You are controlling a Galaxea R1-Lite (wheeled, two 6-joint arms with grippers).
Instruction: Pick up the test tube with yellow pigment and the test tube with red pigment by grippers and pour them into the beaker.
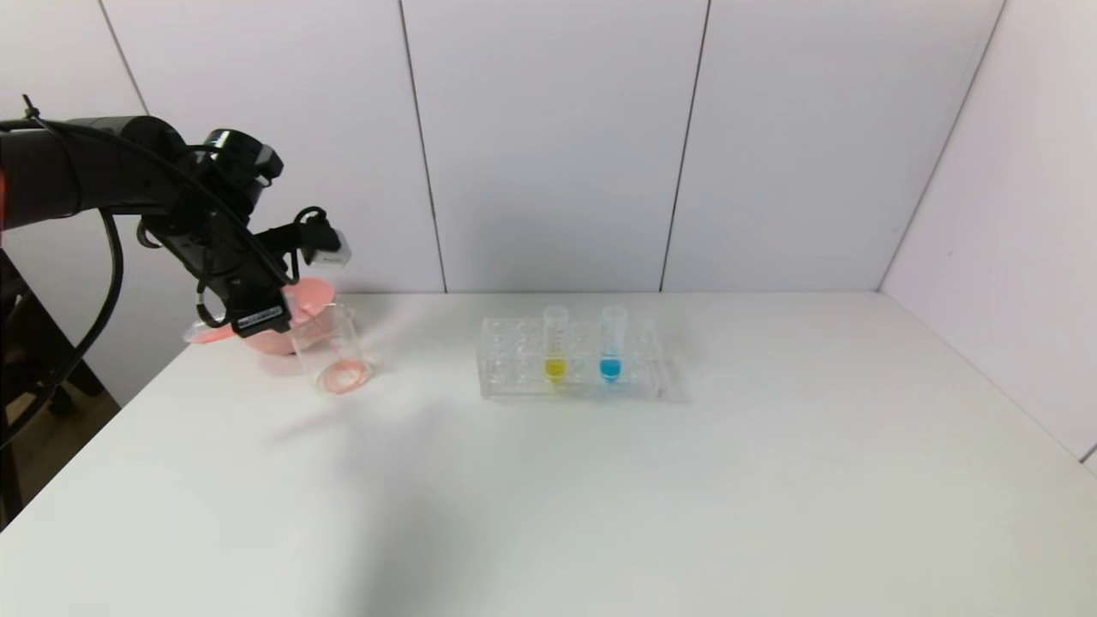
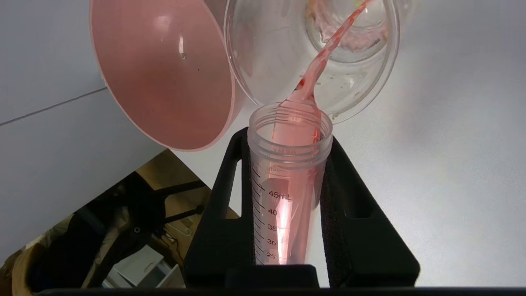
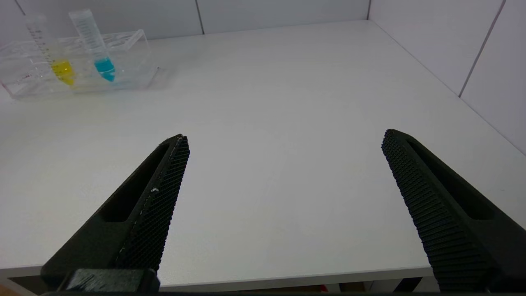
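Observation:
My left gripper [image 1: 278,321] is shut on the test tube with red pigment [image 2: 287,185] at the table's far left. The tube is tilted, its open mouth at the rim of the clear beaker [image 1: 332,347]. In the left wrist view a thin red stream runs from the tube into the beaker [image 2: 370,78], and red liquid lies on the beaker's bottom. The test tube with yellow pigment [image 1: 555,347] stands upright in a clear rack [image 1: 514,381]; it also shows in the right wrist view [image 3: 61,68]. My right gripper [image 3: 283,139] is open and empty above the table's near edge, outside the head view.
A pink bowl [image 1: 308,296] stands just behind the beaker, also in the left wrist view [image 2: 164,74]. A tube with blue liquid [image 1: 611,347] stands in the rack beside the yellow one. White walls close the back and right sides. The table's left edge is near the beaker.

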